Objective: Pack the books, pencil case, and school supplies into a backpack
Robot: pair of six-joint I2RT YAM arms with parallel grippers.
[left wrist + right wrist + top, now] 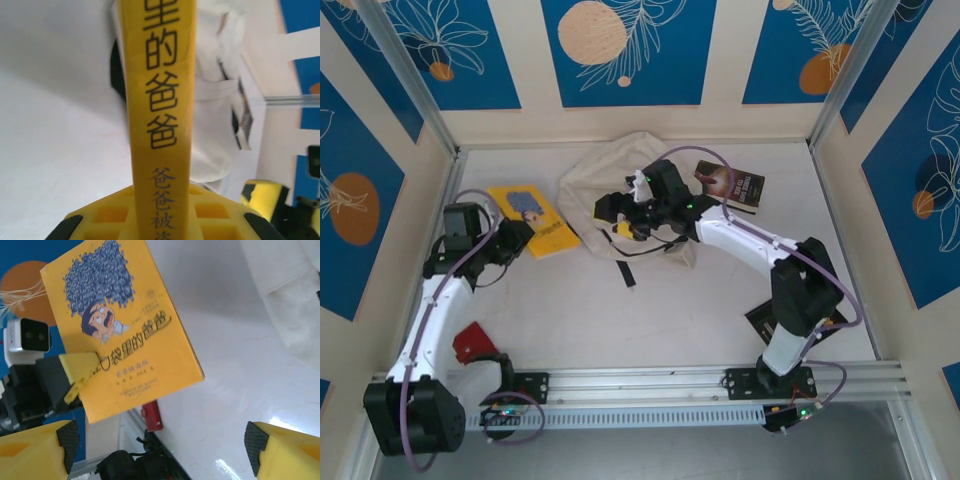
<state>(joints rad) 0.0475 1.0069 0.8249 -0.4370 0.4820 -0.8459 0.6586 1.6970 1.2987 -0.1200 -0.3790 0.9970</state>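
**Item 1, backpack** (610,180). Cream-white soft fabric, lying slumped on the white table (700,300) toward the far wall. It is serving as the reference for all the entries below.

**Item 2, yellow book** (532,220). It is sitting just left of the backpack. The cover is showing a cartoon face under a blue-speckled patch, with dark lettering. It is being held at its left edge. In the left wrist view it is running edge-on up between the fingers. Whether it is clear of the table cannot be told.

**Item 3, left gripper** (517,240). It is working left of the backpack, its yellow fingers clamping down on the yellow book.

**Item 4, right gripper** (620,218). It is hovering at the backpack's near-left part. Its fingers are standing spread wide, with nothing between the black pads.

**Item 5, dark brown book** (730,186). White lettering on the cover. It is lying just beside the backpack's right side.

**Item 6, black book** (767,322). It is lying well apart from the backpack, to its near right, and is partly hiding under the right arm.

**Item 7, red object** (472,342). It is lying well apart from the backpack, to its near left. Its kind cannot be told.

**Item 8, black strip** (628,273). Short, lying just on the backpack's near side.
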